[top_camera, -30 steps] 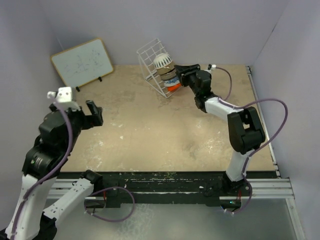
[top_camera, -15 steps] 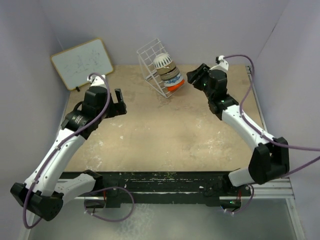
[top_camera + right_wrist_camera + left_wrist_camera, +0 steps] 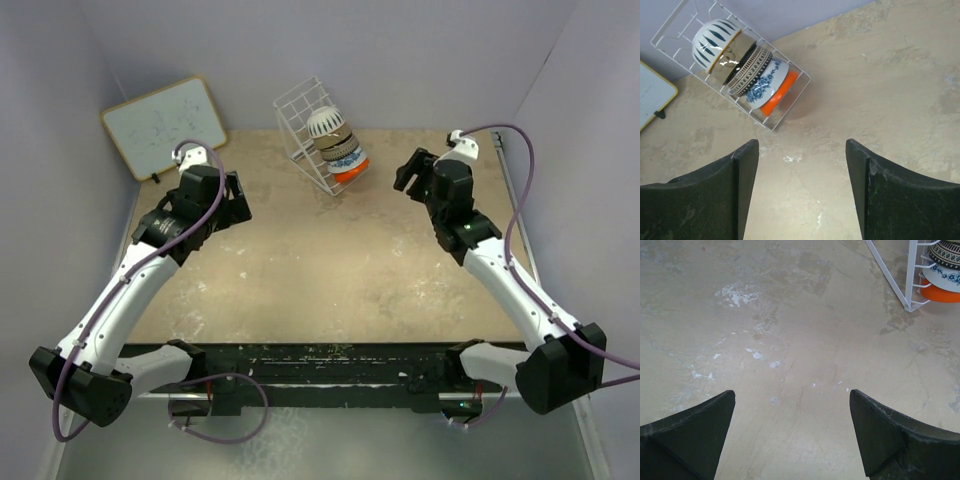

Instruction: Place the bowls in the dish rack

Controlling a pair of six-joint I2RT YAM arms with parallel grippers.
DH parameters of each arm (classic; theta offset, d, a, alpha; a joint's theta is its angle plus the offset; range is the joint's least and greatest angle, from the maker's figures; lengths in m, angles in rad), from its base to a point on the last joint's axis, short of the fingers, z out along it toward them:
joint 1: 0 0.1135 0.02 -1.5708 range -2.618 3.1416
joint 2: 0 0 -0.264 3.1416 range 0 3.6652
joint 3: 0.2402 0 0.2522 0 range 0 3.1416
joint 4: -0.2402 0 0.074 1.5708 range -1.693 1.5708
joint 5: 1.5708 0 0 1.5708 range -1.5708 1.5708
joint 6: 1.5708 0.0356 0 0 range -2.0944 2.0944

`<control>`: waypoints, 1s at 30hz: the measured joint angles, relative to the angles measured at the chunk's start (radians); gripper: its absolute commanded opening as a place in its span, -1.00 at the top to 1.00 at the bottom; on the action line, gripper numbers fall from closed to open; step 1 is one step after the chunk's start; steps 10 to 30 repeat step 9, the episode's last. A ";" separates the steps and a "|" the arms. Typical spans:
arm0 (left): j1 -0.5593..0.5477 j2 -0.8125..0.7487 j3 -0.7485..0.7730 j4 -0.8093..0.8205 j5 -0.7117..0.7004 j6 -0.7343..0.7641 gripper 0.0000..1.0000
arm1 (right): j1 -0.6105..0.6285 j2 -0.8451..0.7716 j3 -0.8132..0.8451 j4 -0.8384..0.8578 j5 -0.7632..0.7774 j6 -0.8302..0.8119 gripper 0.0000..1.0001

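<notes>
Steering the black left end effector (image 3: 791,395) and right end effector (image 3: 801,145), both open and empty, around the far white wire dish rack (image 3: 298,120) protects its glossy round bowls (image 3: 747,75).

Left hand (image 3: 791,396) and right hand (image 3: 801,145) agape

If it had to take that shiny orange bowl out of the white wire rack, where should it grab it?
Probably by its exposed rim. The glossy orange bowl stands on edge, last in the row, against the blue-and-white patterned bowl, so only its outer end is free. Come from that end, above the rods of the white wire rack, pinching the rim.
</notes>
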State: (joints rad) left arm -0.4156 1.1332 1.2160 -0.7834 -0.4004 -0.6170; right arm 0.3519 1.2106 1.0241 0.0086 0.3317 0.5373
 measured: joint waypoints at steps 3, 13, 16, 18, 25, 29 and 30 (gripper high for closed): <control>0.000 0.000 0.000 0.001 0.001 0.000 -0.98 | 0.000 -0.031 -0.019 -0.008 0.024 -0.014 -0.50; 0.000 -0.012 -0.002 0.012 0.013 0.024 -0.98 | 0.000 -0.059 -0.064 -0.029 0.066 -0.040 -0.53; 0.000 -0.012 -0.002 0.012 0.013 0.024 -0.98 | 0.000 -0.059 -0.064 -0.029 0.066 -0.040 -0.53; 0.000 -0.012 -0.002 0.012 0.013 0.024 -0.98 | 0.000 -0.059 -0.064 -0.029 0.066 -0.040 -0.53; 0.000 -0.012 -0.002 0.012 0.013 0.024 -0.98 | 0.000 -0.059 -0.064 -0.029 0.066 -0.040 -0.53; 0.000 -0.012 -0.002 0.012 0.013 0.024 -0.98 | 0.000 -0.059 -0.064 -0.029 0.066 -0.040 -0.53; 0.000 -0.012 -0.002 0.012 0.013 0.024 -0.98 | 0.000 -0.059 -0.064 -0.029 0.066 -0.040 -0.53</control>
